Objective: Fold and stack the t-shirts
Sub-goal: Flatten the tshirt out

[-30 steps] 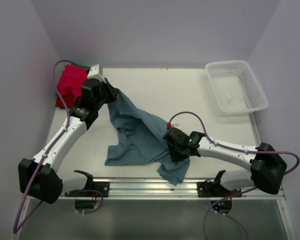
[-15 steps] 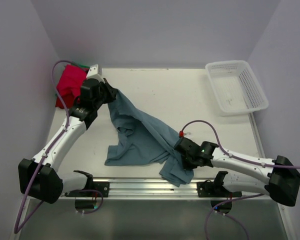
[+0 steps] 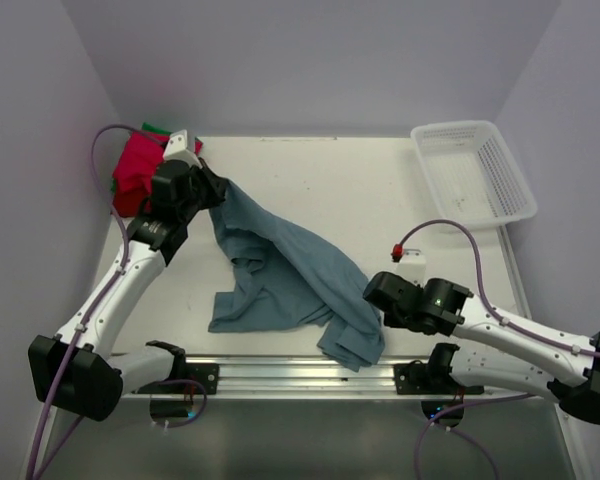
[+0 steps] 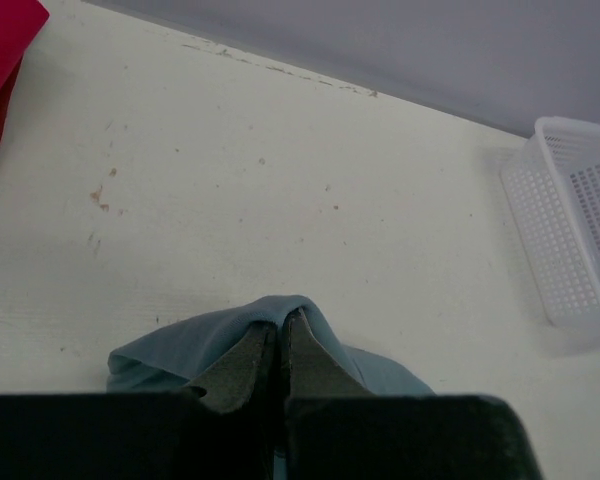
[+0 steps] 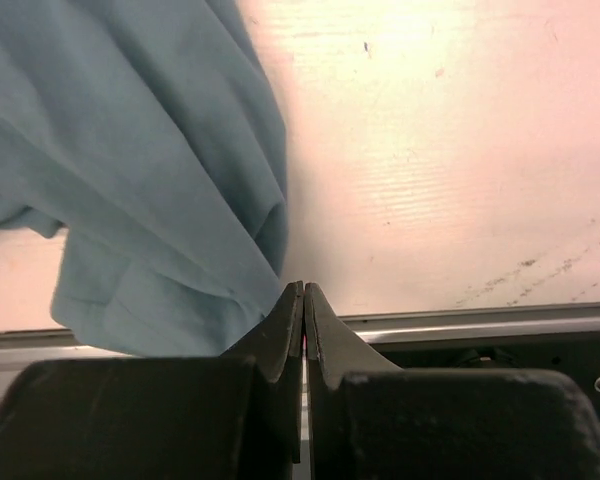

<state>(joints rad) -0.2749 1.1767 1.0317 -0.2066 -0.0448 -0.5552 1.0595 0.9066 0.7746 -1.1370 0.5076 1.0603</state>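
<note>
A dusty blue-grey t-shirt (image 3: 280, 270) lies crumpled and stretched diagonally across the table. My left gripper (image 3: 220, 188) is shut on its upper left corner, and in the left wrist view the cloth (image 4: 200, 340) folds over the closed gripper tips (image 4: 280, 318). My right gripper (image 3: 378, 303) is shut with nothing between its fingers, just right of the shirt's lower edge (image 5: 130, 150); its tips (image 5: 303, 288) are near the table's front edge. Folded red t-shirts (image 3: 135, 170) (image 4: 5, 40) sit at the far left corner, with a green one (image 3: 155, 128) peeking out behind.
A white mesh basket (image 3: 475, 172) (image 4: 580, 230) stands at the back right corner. A metal rail (image 3: 300, 372) (image 5: 460, 325) runs along the table's near edge, and the shirt's lower hem hangs over it. Purple walls close in on three sides.
My right gripper has closed and pulled back to the right, off the shirt and upward. The left gripper has shifted slightly left, still holding the shirt's corner.
</note>
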